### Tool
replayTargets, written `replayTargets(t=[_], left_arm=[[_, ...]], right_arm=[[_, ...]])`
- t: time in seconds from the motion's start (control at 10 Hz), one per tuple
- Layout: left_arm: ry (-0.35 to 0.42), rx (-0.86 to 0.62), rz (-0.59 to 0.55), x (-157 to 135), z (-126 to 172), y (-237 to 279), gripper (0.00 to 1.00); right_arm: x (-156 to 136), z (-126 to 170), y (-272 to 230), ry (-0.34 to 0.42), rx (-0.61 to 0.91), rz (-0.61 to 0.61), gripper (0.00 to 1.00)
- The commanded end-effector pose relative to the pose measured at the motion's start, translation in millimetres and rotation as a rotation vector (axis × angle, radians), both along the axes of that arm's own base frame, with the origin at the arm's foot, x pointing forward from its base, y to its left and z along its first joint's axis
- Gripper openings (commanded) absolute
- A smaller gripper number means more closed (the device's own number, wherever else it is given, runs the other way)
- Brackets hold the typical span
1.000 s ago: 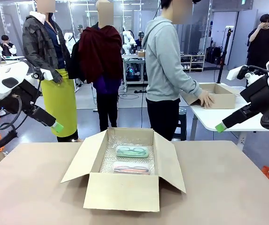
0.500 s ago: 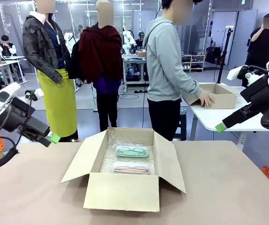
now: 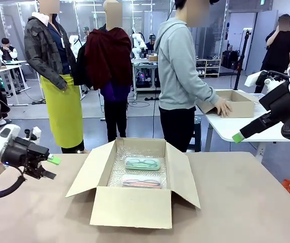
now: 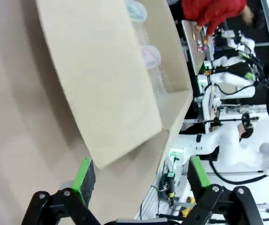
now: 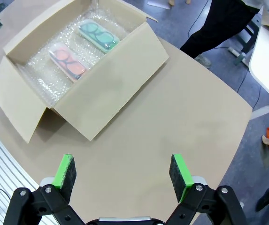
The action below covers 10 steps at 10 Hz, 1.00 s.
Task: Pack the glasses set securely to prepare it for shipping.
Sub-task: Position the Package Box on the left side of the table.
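An open cardboard box [image 3: 133,207] stands mid-table, lined with bubble wrap [image 3: 137,151]. Inside it lie the mint green glasses case [image 3: 142,163] at the back and the pale pink case [image 3: 141,181] in front of it, side by side. The right wrist view looks down on the mint case [image 5: 98,33] and pink case [image 5: 67,62]. My left gripper [image 3: 52,167] hangs open well above the table, left of the box's left flap [image 4: 101,84], holding nothing. High at the right, my right gripper [image 3: 238,136] is open [image 5: 121,171] and well clear of the box.
The four box flaps stand spread outward. Across the table a person in a grey hoodie [image 3: 180,66] rests a hand on another cardboard box [image 3: 236,104] on a white side table [image 3: 236,129]. Bare brown tabletop [image 3: 246,202] surrounds the box.
My left gripper has dropped from high at the left to lower down, still well above the table, beside the box's left flap. The right arm and both cases have stayed put.
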<state>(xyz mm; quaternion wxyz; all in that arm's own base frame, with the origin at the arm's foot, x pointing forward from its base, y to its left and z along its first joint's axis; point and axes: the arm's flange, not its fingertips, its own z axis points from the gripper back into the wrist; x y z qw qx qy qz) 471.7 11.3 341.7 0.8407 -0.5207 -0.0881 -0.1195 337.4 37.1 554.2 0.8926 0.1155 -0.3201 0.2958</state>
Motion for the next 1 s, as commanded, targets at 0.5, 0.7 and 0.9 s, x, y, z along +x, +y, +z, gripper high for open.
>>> replayTargets(t=[0.5,0.7,0.9], left_arm=[[0.043,-0.025,0.036,25.8,-22.0,-3.4,1.0],[0.042,-0.033,0.038,30.3,-21.3,-5.5,1.0],[0.042,-0.093,0.079,64.6,-31.2,-7.4,1.0]], right_arm=[[-1.3,1.5,0.7,-0.004,0.0,-0.012,1.0],[-1.3,1.5,0.7,-0.004,0.0,-0.012,1.0],[-1.3,1.5,0.7,-0.004,0.0,-0.012,1.0]])
